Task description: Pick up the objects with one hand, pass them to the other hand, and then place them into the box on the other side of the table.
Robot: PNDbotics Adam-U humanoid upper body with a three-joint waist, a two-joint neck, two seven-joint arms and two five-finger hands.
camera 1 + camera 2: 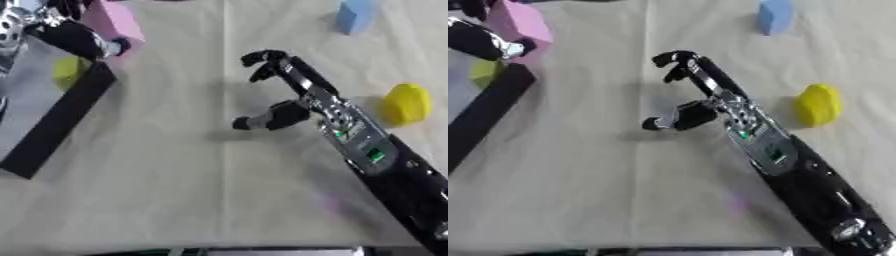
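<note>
The right hand [278, 90] is reaching over the table [175, 190], fingers curled and holding nothing, with a yellow object [406, 103] lying just beside its arm. At the left, the box [52, 115] is holding a yellow-green object [68, 71]. The left hand [83, 37] is gripping a pink block [118, 22] above the box's far end. A blue block [354, 15] is sitting farthest. No writing is readable.

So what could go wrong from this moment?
The left robot hand holds the pink block near the box wall; it may catch the rim or drop outside. The right robot hand hangs empty with curled fingers; swinging back, its arm could knock the yellow object away.
</note>
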